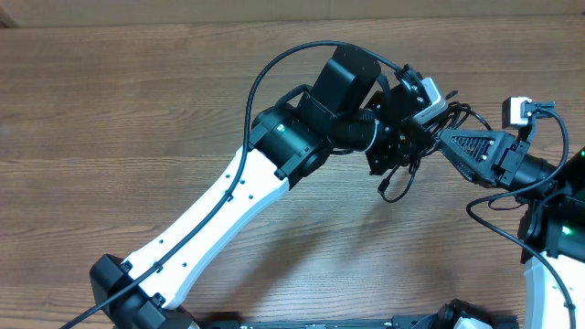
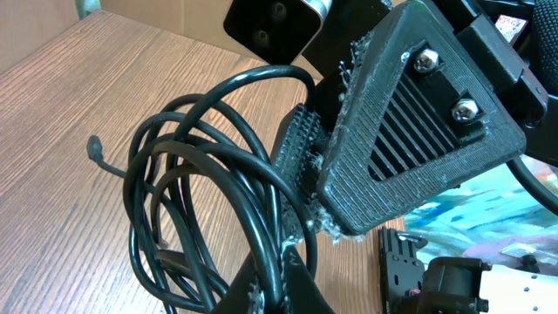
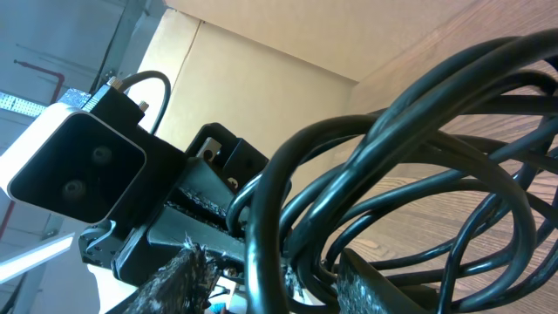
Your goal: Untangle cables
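The cables (image 1: 396, 180) are a bundle of thin black loops held above the wooden table (image 1: 137, 110) between my two grippers, with one plug end hanging down. In the left wrist view the loops (image 2: 174, 192) spread to the left, with a small plug (image 2: 94, 146) sticking out. My left gripper (image 1: 400, 139) is shut on a strand at the bottom of its view (image 2: 283, 283). My right gripper (image 1: 445, 139) comes in from the right. Its fingers (image 3: 279, 283) are closed around several strands of the bundle (image 3: 410, 174). It also shows in the left wrist view (image 2: 327, 170).
The left arm's black wrist and white link (image 1: 228, 201) cross the table diagonally from the lower left. The right arm (image 1: 548, 183) sits at the right edge, with its own thicker black wire looping beside it. A cardboard wall (image 3: 261, 70) stands behind the table.
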`<action>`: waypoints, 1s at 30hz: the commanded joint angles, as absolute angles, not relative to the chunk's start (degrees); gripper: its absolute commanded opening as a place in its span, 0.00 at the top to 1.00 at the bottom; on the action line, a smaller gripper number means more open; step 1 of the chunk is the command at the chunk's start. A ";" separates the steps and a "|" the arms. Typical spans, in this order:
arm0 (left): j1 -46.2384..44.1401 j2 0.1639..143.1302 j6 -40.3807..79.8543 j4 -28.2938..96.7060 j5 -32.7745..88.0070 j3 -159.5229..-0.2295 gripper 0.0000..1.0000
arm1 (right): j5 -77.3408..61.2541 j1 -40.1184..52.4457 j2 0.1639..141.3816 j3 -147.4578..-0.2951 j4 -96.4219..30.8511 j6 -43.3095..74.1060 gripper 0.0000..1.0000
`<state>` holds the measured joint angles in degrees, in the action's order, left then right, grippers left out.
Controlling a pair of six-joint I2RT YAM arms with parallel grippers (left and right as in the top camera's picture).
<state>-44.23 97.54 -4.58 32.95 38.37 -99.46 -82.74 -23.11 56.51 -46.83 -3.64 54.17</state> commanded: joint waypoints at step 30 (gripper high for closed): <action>-42.54 97.82 -3.64 29.98 38.89 -99.85 0.96 | -81.49 -22.79 55.96 -47.62 -3.31 53.56 0.96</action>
<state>-43.07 97.54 -4.38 31.03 39.42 -99.48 -81.62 -23.11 56.53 -46.83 -3.68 53.98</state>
